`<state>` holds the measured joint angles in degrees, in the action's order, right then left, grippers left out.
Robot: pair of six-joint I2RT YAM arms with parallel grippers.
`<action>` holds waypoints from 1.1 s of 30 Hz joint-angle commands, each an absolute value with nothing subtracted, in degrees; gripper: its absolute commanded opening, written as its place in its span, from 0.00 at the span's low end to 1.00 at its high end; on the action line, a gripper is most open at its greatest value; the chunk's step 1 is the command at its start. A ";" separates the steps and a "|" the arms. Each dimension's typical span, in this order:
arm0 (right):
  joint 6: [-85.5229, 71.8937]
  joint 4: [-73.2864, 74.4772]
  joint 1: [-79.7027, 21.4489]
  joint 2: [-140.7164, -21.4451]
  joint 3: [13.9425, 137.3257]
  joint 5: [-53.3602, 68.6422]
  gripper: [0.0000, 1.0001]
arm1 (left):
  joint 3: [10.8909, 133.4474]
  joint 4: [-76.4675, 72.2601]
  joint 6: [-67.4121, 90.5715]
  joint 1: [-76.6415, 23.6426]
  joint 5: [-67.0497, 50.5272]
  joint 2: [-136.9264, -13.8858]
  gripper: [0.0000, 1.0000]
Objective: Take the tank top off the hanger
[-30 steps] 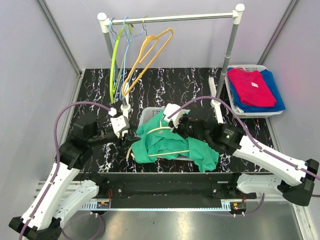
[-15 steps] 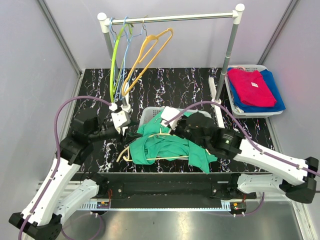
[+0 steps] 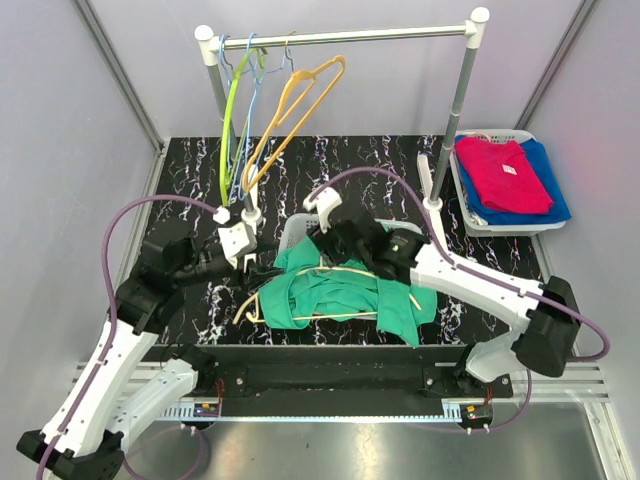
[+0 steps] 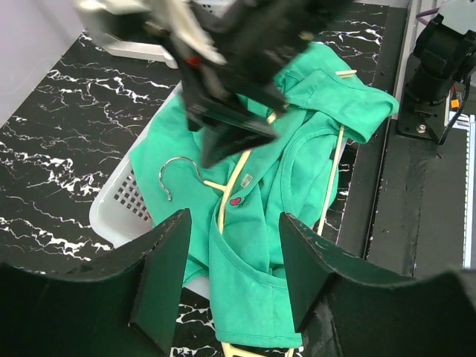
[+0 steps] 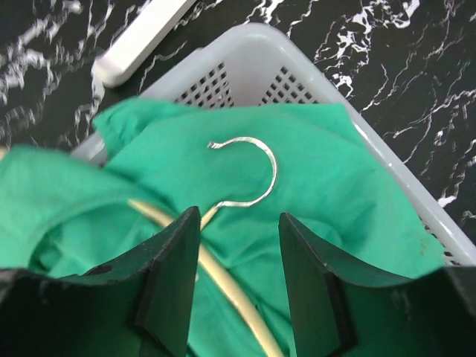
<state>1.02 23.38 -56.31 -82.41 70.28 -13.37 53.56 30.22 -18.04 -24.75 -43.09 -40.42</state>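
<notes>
Tank top (image 3: 340, 295) is lying over the basket (image 5: 260, 44) with the hanger (image 4: 230, 190) sitting inside it; removal is pending. Left gripper (image 4: 232, 223) and right gripper (image 5: 238, 223) are hovering released, grasping nothing.

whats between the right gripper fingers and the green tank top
Right wrist view: the hanger's metal hook and its cream arm lie on the green tank top, just ahead of the open right gripper. Nothing else is in the gap.

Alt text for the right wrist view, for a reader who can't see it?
The right gripper, jaws open and empty, hovers over a hanger's metal hook. The hook lies on a green tank top heaped in a white mesh basket on a black marbled table.
</notes>
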 commanded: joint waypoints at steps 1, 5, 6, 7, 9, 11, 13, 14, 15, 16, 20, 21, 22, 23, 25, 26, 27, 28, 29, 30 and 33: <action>-13.33 19.43 -50.55 -84.11 74.71 -7.30 0.55 | 54.23 27.95 -18.02 -24.35 -44.12 -39.11 0.56; -18.98 19.25 -46.50 -85.17 74.88 -2.91 0.54 | 53.88 28.48 -18.54 -24.35 -44.12 -38.85 0.56; -19.59 18.90 -46.06 -85.17 74.27 -1.51 0.54 | 53.96 28.48 -18.63 -24.35 -44.03 -38.76 0.56; -20.82 18.81 -45.53 -84.99 74.09 -1.06 0.54 | 53.79 28.48 -18.72 -24.35 -44.21 -38.67 0.56; -21.53 18.20 -44.57 -85.25 73.39 1.65 0.54 | 53.62 28.48 -18.81 -24.35 -44.21 -38.67 0.56; -23.37 16.62 -43.60 -85.17 72.43 3.85 0.53 | 53.61 28.39 -18.81 -24.35 -44.38 -38.58 0.56; -26.00 14.78 -42.02 -84.99 70.58 8.16 0.50 | 53.61 28.39 -18.72 -24.35 -44.30 -38.50 0.56; -26.71 12.85 -41.66 -85.25 69.18 9.48 0.48 | 53.61 28.48 -18.72 -24.35 -44.30 -38.41 0.56; -27.15 12.40 -41.40 -85.34 68.74 11.06 0.47 | 53.61 28.48 -18.63 -24.26 -44.21 -38.32 0.56; -27.68 12.22 -41.22 -85.78 68.47 11.34 0.46 | 53.61 28.48 -18.55 -24.26 -44.21 -38.23 0.57; -27.60 11.17 -40.96 -86.57 65.93 11.51 0.45 | 53.61 28.48 -18.37 -24.17 -44.21 -37.97 0.57; -27.60 10.90 -40.87 -86.57 65.57 11.43 0.45 | 53.53 28.56 -18.46 -24.17 -44.21 -37.97 0.57; -27.68 10.38 -40.78 -86.57 65.13 11.51 0.45 | 53.35 28.48 -18.46 -24.17 -44.38 -37.88 0.57; -27.69 10.11 -40.43 -86.75 64.69 12.04 0.45 | 53.35 28.56 -18.46 -24.17 -44.47 -37.79 0.57; -28.03 9.32 -40.08 -87.01 64.42 12.65 0.46 | 53.17 28.48 -18.46 -24.17 -44.47 -37.79 0.57; -28.04 8.97 -39.99 -87.27 64.34 13.18 0.46 | 53.09 28.48 -18.54 -24.17 -44.47 -37.79 0.57; -28.21 8.79 -39.90 -87.45 64.34 13.27 0.46 | 53.17 28.39 -18.54 -24.17 -44.47 -37.79 0.57; -28.30 8.53 -39.82 -88.06 64.34 13.36 0.46 | 53.35 28.39 -18.54 -24.17 -44.47 -37.79 0.57; -28.30 8.53 -39.73 -88.33 64.16 13.53 0.47 | 53.35 28.48 -18.54 -24.17 -44.39 -37.79 0.57; -28.39 8.26 -39.47 -88.42 64.07 13.71 0.47 | 53.52 28.56 -18.46 -24.17 -44.38 -37.71 0.57; -29.09 6.95 -39.11 -89.12 63.28 14.50 0.46 | 53.61 28.48 -18.37 -24.17 -44.38 -37.71 0.57</action>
